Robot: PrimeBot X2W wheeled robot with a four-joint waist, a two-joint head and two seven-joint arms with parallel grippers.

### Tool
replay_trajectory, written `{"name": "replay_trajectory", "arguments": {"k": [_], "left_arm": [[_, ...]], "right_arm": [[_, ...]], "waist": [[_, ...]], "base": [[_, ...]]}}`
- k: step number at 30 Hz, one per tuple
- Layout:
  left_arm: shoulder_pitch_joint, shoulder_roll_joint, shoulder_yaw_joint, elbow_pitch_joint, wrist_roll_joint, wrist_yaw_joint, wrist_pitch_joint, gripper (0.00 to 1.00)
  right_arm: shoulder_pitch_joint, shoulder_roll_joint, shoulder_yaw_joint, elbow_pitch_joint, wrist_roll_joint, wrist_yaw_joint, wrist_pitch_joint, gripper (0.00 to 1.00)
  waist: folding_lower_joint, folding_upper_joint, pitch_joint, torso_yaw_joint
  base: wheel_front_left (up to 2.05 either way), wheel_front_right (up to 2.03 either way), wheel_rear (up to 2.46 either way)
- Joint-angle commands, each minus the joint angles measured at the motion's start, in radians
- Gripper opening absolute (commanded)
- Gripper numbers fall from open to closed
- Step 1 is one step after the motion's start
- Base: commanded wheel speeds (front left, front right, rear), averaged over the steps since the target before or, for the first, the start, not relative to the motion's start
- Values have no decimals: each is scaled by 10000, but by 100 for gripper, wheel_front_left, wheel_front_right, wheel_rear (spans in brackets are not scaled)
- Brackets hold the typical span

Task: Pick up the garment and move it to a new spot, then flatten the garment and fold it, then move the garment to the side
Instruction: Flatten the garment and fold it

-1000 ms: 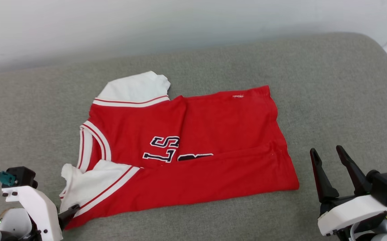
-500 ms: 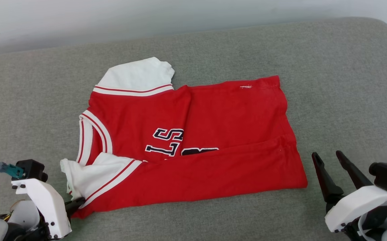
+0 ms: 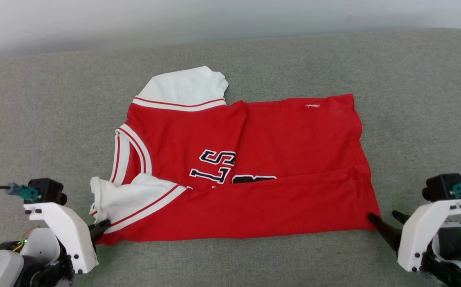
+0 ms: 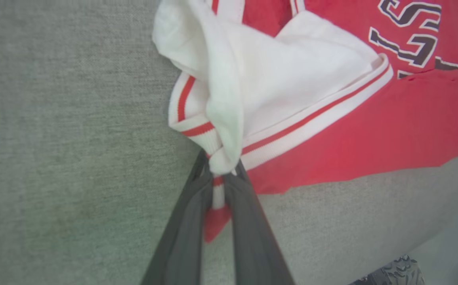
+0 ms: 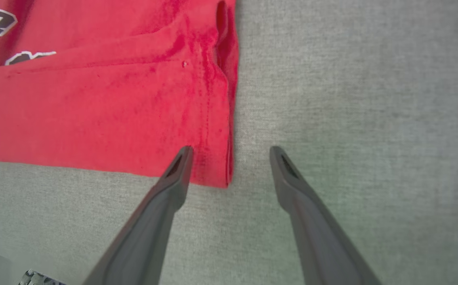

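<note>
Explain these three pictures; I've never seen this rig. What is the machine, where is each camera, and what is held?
This is a two-armed wheeled robot. The wide picture is from its head camera, looking down at a grey cushioned surface. On it lies a red jersey with white sleeves, near edge folded over the lettering. The other two come from wrist cameras, each looking along that arm's two dark fingers. The left tool is shut on the jersey's sleeve corner, striped trim pinched between its fingers. The right tool is open, its fingers either side of the jersey's near hem corner, gripping nothing.
</note>
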Motion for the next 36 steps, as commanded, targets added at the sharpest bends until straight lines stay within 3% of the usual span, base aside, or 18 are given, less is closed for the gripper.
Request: {"name": "replay_trajectory", "arguments": {"k": [1,8,9,10,11,12,25,36], "left_arm": [[-169,9,7,-119,16,44,-3,0],[-361,-4,-100,-430,100,16,63,0],[-370,-15,-114,-433,105,8,58,0],[-390,-40,-138,-422,115,1,58,0],[-418,-58,-159,-410,126,-8,58,0],[-454,-83,-181,-390,134,-20,52,0],[-37,-215,-222,-260,82,87,-170,0],[1181,98,-501,-817,110,476,145,0]], "right_arm": [[-277,57,81,106,39,-6,133,100],[-882,163,542,1135,186,-8,778,100],[-895,187,628,1316,247,-8,929,74],[-919,248,692,1476,322,-8,1050,36],[-937,266,749,1578,348,-6,1129,4],[-954,281,786,1638,400,-6,1194,0],[-1018,-216,902,592,294,-6,914,0],[472,-419,810,-298,496,-6,1196,0]], "waist": [[0,-1,150,81],[0,-1,571,221],[0,-1,600,237],[0,-1,623,250],[0,-1,645,260],[0,-1,658,269],[0,-1,-318,203],[0,-1,-1984,388]], "base": [[0,0,0],[0,0,0],[0,0,0],[0,0,0],[0,0,0],[0,0,0],[0,0,0],[0,0,0]]}}
